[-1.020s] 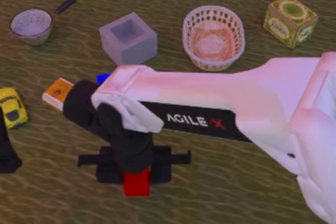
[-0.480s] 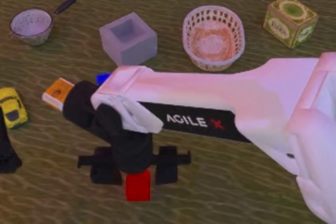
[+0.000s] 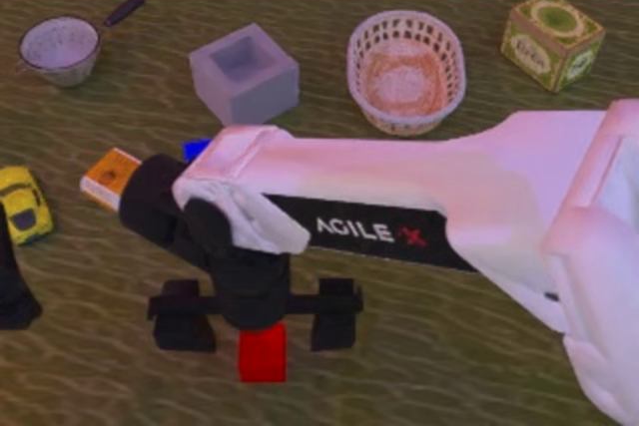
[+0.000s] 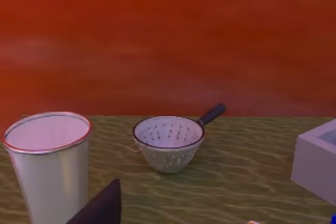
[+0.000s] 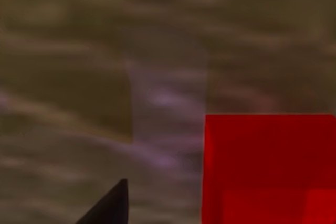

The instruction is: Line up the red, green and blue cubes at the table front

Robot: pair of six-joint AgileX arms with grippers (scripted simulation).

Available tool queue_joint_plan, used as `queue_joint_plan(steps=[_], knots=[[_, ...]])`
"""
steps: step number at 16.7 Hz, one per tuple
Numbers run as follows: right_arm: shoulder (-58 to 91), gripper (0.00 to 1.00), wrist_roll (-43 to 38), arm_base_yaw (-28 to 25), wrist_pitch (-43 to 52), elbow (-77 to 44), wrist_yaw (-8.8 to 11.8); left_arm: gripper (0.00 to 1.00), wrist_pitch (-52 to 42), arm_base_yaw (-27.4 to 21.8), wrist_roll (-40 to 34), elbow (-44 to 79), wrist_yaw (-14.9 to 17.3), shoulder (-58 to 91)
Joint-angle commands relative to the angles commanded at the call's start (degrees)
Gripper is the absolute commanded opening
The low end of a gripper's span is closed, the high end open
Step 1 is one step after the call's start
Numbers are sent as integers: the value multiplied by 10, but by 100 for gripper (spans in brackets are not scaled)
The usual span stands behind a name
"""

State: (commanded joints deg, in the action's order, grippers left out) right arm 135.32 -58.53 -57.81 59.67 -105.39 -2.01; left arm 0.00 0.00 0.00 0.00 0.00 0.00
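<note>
The red cube (image 3: pixel 262 354) rests on the table (image 3: pixel 449 366) near its front edge, left of centre. My right gripper (image 3: pixel 260 320) hangs over it, open, with its fingers (image 3: pixel 185 324) spread wide on either side and apart from the cube. In the right wrist view the red cube (image 5: pixel 268 166) lies close beside one fingertip (image 5: pixel 113 205). Only a corner of the blue cube (image 3: pixel 197 149) shows behind the right arm. The green cube is hidden. My left gripper (image 3: pixel 12 296) is parked at the left edge, open.
A hollow grey block (image 3: pixel 244 73), a white basket (image 3: pixel 405 71) and a green box (image 3: pixel 552 39) stand at the back. A strainer (image 3: pixel 60 47) sits at the back left, a yellow toy car (image 3: pixel 22 205) and an orange-and-white box (image 3: pixel 108 177) at the left. A metal cup (image 4: pixel 47 166) stands near the left wrist.
My right gripper's fingers have spread apart and let go of the red cube, which stays on the table. The left arm has not moved.
</note>
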Motion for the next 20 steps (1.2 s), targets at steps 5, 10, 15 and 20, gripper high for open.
queue_joint_plan(steps=[5,10,15,20], knots=[[-5,100,-1,-1,24,-21,0,100,0,0,0,0,0,0],[-26,100,-2,-6,125,-95,0,100,0,0,0,0,0,0],[-29,100,-2,-3,137,-106,0,100,0,0,0,0,0,0],[-28,100,60,39,134,-106,1,100,0,0,0,0,0,0]])
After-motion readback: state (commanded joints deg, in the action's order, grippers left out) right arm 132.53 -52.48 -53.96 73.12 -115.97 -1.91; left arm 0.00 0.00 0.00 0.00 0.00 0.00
